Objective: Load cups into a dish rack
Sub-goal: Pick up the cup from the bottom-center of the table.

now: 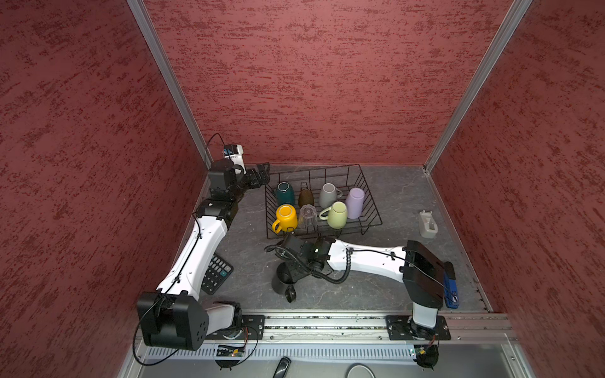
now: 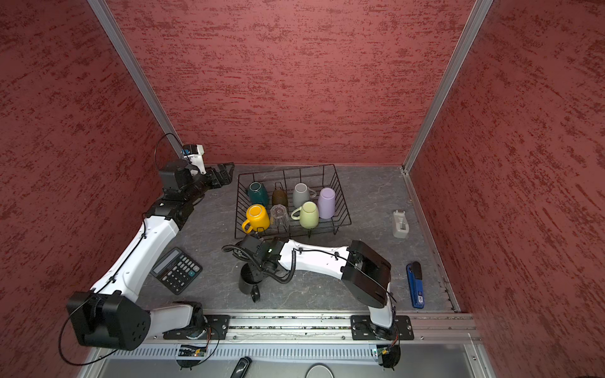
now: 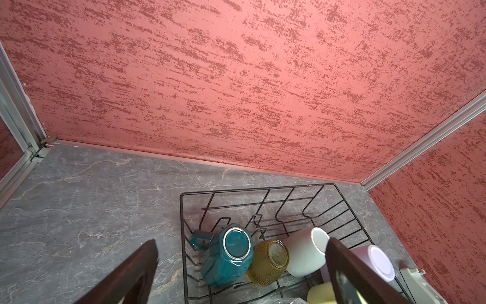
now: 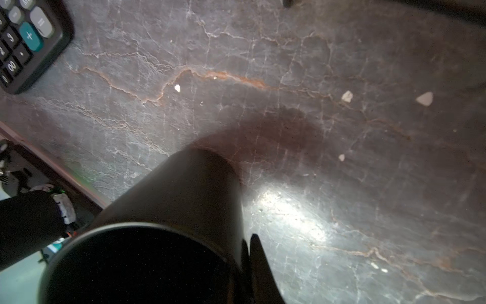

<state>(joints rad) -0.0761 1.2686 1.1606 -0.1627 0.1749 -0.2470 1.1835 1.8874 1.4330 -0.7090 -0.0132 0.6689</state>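
The right tool [image 1: 292, 273] is closed on the wall of the black mug [image 1: 281, 284]. In the right wrist view one finger [image 4: 260, 265] lies flat against the outside of the mug beside its dark mouth; the other is hidden, presumably inside. The mug is mouth up on the desk [image 1: 376, 294], near the middle of the front edge, long axis upright and handle toward that edge; I cannot tell whether its base touches the desk. The dish rack [image 1: 370, 225] lies just beyond it toward the far edge, its near rim close to the right wrist. That is the relation the coming move likely turns on: the carry is short, away from the front edge and over the rim. Seven cups sit mouth down in the rack: teal mug [image 1: 284, 193], brown glass [image 1: 306, 197], grey mug [image 1: 328, 194] and lilac tumbler [image 1: 355, 202] behind, yellow mug [image 1: 285, 216], clear ribbed glass [image 1: 308, 216] and cream mug [image 1: 339, 214] in front. The black mug probably needs turning over to match. The left tool [image 1: 262, 173] hangs spread wide and empty by the rack's far left corner, well apart from the mug, so the right arm is the nearer. The only legible writing is on the calculator [image 4: 26, 44]: "+", "00", "3". The blue stapler [image 2: 415, 284] has a label too small to read, and the tape dispenser [image 1: 427, 224] shows no brand.
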